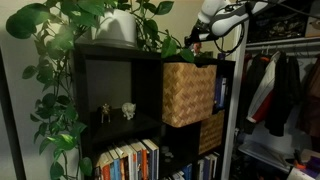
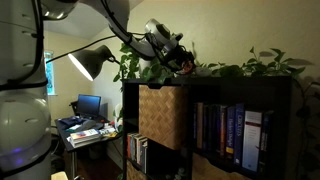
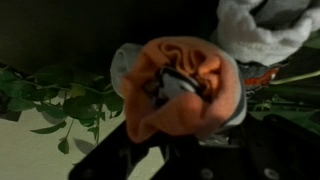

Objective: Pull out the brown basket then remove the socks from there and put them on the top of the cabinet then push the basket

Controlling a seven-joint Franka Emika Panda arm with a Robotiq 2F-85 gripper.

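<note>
The brown basket (image 1: 188, 92) sticks out of its upper compartment in the dark cabinet (image 1: 112, 60); it shows in both exterior views (image 2: 163, 115). My gripper (image 1: 198, 40) hangs just above the cabinet top (image 2: 240, 82), above the basket, among plant leaves (image 2: 185, 62). In the wrist view it is opening around a rolled orange and grey pair of socks (image 3: 180, 85), which hides the fingertips. A white and grey fabric bundle (image 3: 265, 30) lies just beyond it.
A white pot (image 1: 118, 27) and trailing plants (image 1: 55, 90) stand on the cabinet top. A similar woven basket (image 1: 210, 130) sits below the brown one. Books fill lower shelves (image 1: 130, 160). A clothes rack (image 1: 285, 85) stands beside the cabinet. A desk lamp (image 2: 90, 62) is nearby.
</note>
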